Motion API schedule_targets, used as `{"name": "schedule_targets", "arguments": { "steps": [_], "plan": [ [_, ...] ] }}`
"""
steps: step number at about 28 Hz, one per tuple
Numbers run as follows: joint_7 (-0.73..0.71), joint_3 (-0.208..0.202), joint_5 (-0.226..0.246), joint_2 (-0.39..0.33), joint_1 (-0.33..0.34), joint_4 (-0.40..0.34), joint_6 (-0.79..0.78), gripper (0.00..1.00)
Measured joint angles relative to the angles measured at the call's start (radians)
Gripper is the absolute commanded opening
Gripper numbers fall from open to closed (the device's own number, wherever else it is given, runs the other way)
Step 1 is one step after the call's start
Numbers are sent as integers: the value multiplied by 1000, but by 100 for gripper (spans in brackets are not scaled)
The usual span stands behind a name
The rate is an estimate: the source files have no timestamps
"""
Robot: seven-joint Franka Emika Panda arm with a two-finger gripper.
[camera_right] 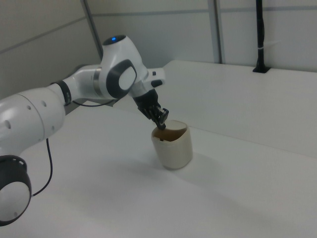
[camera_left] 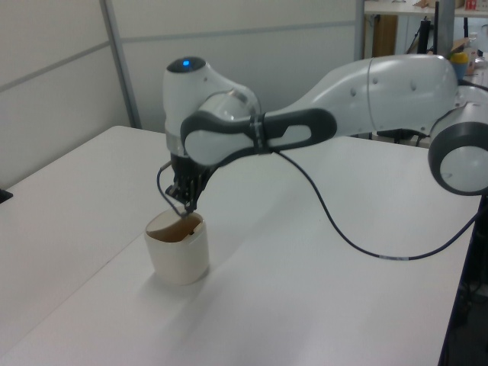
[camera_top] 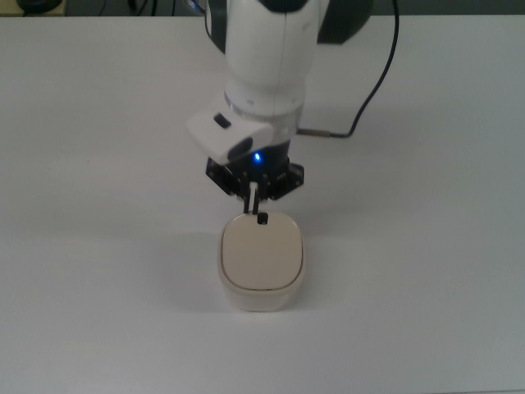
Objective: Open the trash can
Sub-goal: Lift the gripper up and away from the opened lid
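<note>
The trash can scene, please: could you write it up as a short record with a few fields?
surface: white table
trash can: cream-white, upright, alone on the table
lid: beige, flat in the top view; in the left view and the right view it is tilted partly open
gripper: above the can's edge nearest the arm, fingers close together
contact: cannot tell whether the fingertip touches the lid
cable: black, hangs from the arm to the table

The trash can (camera_top: 261, 264) is looking like smooth cream plastic with a matt beige lid; the arm's white shell (camera_left: 381, 95) is showing glossy plastic above a matt white counter (camera_top: 98, 246).
</note>
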Motion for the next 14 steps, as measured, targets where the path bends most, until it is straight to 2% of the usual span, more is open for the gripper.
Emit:
{"name": "schedule_targets", "arguments": {
  "steps": [1, 6, 14],
  "plan": [
    [0, -2, 0, -15, -2, 0, -24, 100],
    [-23, -5, 0, -80, -17, 0, -160, 100],
    [-89, -7, 0, -111, -20, -1, -280, 100]
  ]
}}
